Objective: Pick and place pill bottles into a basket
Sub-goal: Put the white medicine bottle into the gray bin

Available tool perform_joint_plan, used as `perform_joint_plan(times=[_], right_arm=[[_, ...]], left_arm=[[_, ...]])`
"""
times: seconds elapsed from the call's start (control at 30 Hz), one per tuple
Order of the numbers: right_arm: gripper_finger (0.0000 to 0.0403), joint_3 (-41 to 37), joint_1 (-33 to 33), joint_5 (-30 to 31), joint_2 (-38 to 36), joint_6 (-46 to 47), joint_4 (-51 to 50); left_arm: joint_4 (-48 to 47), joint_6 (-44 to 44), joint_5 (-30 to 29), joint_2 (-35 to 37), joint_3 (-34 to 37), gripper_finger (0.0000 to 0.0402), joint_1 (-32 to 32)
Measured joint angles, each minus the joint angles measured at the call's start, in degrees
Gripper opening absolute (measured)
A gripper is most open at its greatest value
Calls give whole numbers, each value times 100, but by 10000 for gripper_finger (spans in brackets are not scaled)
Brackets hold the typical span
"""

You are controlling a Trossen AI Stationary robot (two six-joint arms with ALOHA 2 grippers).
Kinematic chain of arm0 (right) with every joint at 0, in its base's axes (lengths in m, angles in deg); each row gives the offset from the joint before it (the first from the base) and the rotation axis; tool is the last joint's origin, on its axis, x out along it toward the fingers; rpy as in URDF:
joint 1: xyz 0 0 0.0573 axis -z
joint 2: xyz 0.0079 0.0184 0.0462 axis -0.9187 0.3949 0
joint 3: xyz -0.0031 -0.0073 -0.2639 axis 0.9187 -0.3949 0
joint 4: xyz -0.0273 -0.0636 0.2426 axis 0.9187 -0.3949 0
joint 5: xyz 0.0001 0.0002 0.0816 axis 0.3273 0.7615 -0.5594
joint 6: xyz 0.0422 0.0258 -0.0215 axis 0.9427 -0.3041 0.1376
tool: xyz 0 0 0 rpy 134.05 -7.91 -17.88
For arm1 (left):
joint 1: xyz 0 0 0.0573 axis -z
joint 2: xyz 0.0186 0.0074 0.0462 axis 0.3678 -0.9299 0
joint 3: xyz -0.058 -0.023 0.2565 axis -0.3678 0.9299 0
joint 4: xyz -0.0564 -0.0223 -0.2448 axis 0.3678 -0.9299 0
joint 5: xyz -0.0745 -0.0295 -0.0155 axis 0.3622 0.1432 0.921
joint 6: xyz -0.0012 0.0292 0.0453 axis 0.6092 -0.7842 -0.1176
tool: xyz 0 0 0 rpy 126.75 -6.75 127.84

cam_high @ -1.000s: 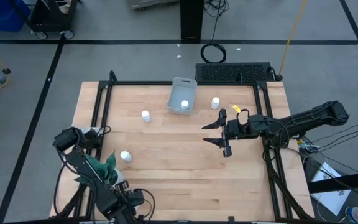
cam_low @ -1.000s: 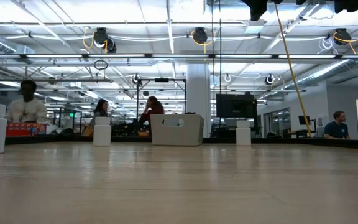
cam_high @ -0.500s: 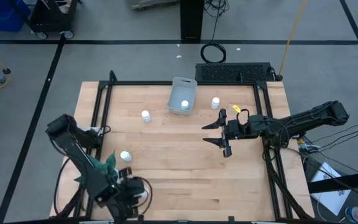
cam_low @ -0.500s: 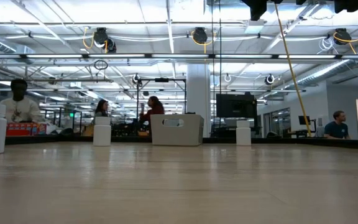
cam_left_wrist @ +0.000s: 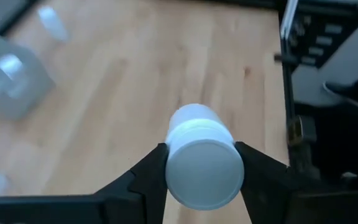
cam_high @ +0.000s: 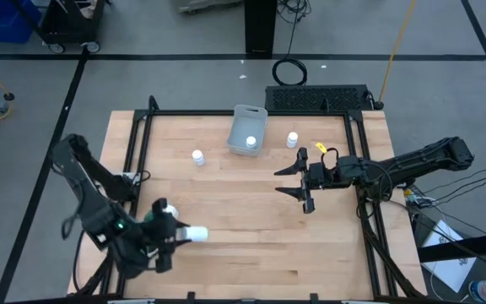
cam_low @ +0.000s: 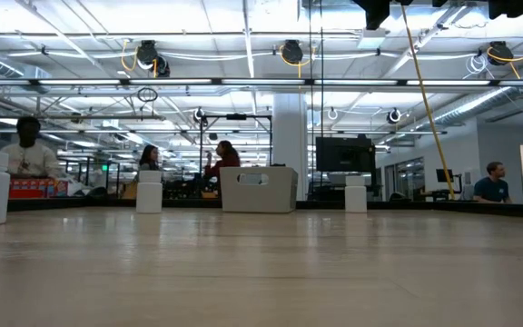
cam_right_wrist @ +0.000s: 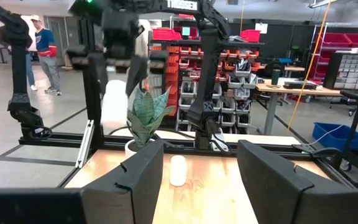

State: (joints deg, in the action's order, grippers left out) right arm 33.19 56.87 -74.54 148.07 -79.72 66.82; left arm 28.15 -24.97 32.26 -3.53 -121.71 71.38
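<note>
Pill bottle clamped in left tool, above bench; right tool part open, idle.

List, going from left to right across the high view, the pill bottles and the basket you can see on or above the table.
Standing bottle → bottle held sideways in the left gripper → bottle left of the basket → basket, one bottle inside → bottle right of the basket.

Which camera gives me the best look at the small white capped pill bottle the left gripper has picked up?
The left wrist view: the small white capped pill bottle shows large near the middle, clamped between the left gripper's dark fingers. The high view shows the bottle tiny; the right wrist view shows it distantly; the low view misses it.
</note>
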Motion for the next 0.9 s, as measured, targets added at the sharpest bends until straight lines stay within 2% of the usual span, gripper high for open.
perform_joint_plan(times=[0.2, 0.43, 0.57, 0.77, 0.9], right_arm=[[196, 1, 0, 23, 0, -201, 89], [196, 1, 2, 25, -25, -466, 133], [196, 1, 1, 25, -180, -578, 73], [196, 1, 2, 25, -415, -587, -253], [196, 1, 3, 29, -540, -589, -411]], left_arm=[[18, -657, -611, 510, -6, 172, -115], [20, -1402, -702, 1172, -8, 167, -642], [26, -1915, -704, 1528, -8, 182, -1097], [238, -2819, -838, 1901, -8, 164, -1908], [515, -3543, -559, 2056, -8, 164, -2481]])
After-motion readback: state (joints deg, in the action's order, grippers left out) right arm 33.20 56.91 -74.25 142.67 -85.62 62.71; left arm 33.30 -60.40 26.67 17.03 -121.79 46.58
